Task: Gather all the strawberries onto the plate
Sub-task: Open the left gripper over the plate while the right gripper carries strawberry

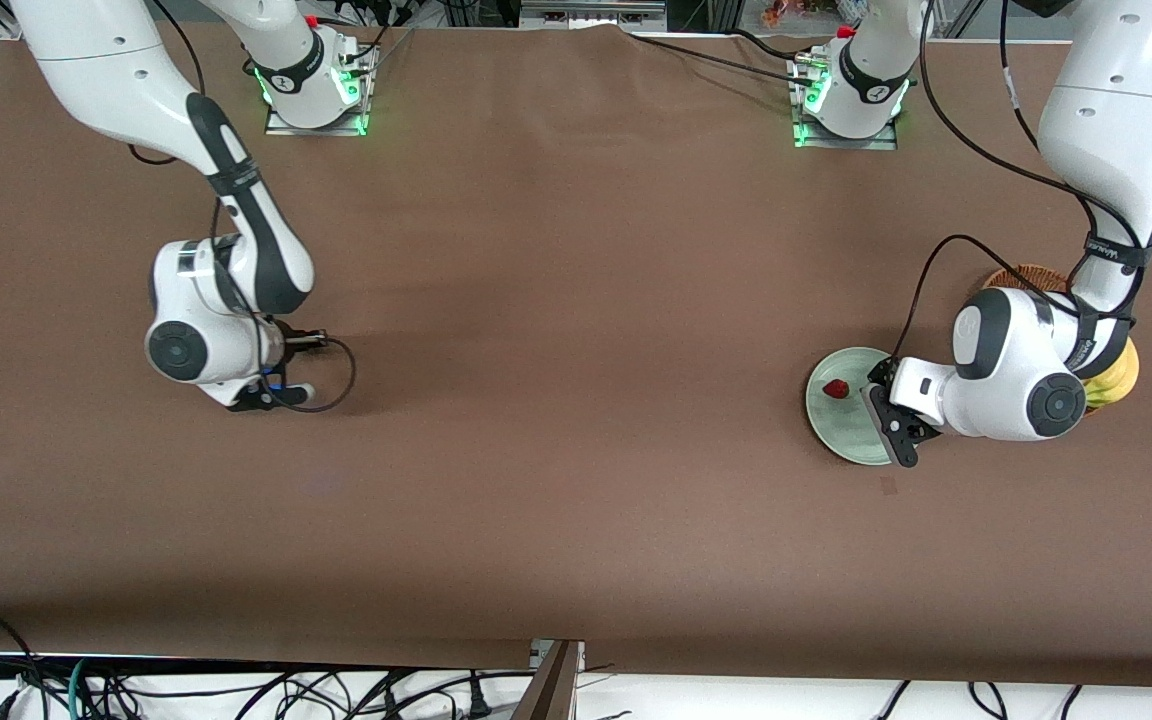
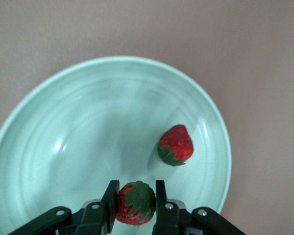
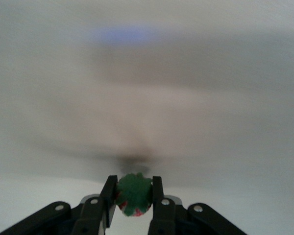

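The pale green plate [image 1: 841, 430] lies toward the left arm's end of the table, with one strawberry [image 1: 836, 388] resting on it. My left gripper [image 1: 891, 428] hangs over the plate's edge. In the left wrist view the left gripper [image 2: 135, 201] is shut on a second strawberry [image 2: 135, 203], just above the plate [image 2: 88, 127] and beside the loose strawberry [image 2: 176, 145]. My right gripper [image 1: 271, 392] is low over the bare cloth at the right arm's end. The right wrist view shows the right gripper [image 3: 134, 196] shut on a third strawberry [image 3: 134, 195], leafy top showing.
A brown wicker basket [image 1: 1021, 275] with yellow bananas [image 1: 1118, 380] sits next to the plate, mostly covered by the left arm. Brown cloth covers the whole table. Cables hang along the table's edge nearest the front camera.
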Controlling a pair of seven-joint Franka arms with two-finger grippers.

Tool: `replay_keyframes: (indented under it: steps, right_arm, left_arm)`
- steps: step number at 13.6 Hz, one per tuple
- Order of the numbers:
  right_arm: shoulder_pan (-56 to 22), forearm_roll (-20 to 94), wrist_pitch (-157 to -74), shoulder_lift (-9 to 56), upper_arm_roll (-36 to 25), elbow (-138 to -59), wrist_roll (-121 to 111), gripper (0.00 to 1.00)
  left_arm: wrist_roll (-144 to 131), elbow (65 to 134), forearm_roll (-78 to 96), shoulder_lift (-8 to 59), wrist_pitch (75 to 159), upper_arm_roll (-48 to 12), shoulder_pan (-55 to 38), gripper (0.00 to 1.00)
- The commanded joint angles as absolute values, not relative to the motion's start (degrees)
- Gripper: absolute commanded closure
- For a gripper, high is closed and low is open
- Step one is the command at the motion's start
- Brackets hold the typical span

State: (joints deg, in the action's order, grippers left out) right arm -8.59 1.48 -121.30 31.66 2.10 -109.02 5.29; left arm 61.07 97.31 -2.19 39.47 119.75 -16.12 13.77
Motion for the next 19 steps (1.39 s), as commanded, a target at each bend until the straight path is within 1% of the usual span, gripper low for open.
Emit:
replay_keyframes:
  steps: [1, 3, 4, 6, 8, 12, 15, 17, 18, 19]
  right_arm:
    - [-10.1, 1.9, -121.1, 35.4, 6.6, -102.7, 16.7, 0.97]
    - [-12.4, 3.7, -121.4, 38.1, 9.0, -97.9, 24.7, 0.97]
    - [-13.9, 5.0, -122.8, 39.2, 9.4, -96.3, 27.9, 0.97]
    - [-16.9, 7.8, -128.4, 41.1, 11.4, -94.0, 34.3, 0.97]
    - [-20.0, 8.3, -134.4, 44.7, 13.1, -90.1, 41.4, 0.97]
    - [-27.2, 8.3, -143.9, 52.5, 13.3, -80.6, 52.2, 0.97]
    - [-30.3, 8.3, -149.7, 55.4, 13.9, -78.3, 57.4, 0.97]
    - [-31.0, 8.2, -155.0, 57.6, 15.9, -77.2, 59.8, 0.96]
    - [-31.4, 8.2, -156.8, 58.2, 16.3, -77.0, 61.3, 0.94]
    - [-31.6, 8.2, -157.1, 58.2, 16.7, -77.0, 61.8, 0.78]
  left_arm:
    - [62.7, 97.9, -3.3, 39.3, 120.4, -17.0, 14.6, 0.01]
    - [62.7, 98.4, -3.3, 38.8, 120.3, -17.0, 14.6, 0.00]
    - [62.7, 98.5, -3.3, 38.8, 120.3, -17.0, 14.6, 0.00]
    - [62.7, 98.4, -3.3, 38.2, 119.8, -17.0, 14.6, 0.00]
    - [62.0, 97.9, -3.3, 36.9, 118.5, -17.1, 14.5, 0.00]
    - [54.2, 96.2, -2.9, 34.6, 112.1, -18.6, 13.6, 0.00]
    - [45.0, 96.1, -2.8, 33.7, 109.0, -22.0, 13.5, 0.00]
    - [41.4, 96.3, -2.3, 33.7, 109.2, -23.7, 13.4, 0.00]
    - [39.4, 96.4, -2.3, 33.7, 109.3, -25.3, 13.4, 0.00]
    - [36.5, 96.5, -2.2, 33.7, 109.5, -26.5, 13.4, 0.00]
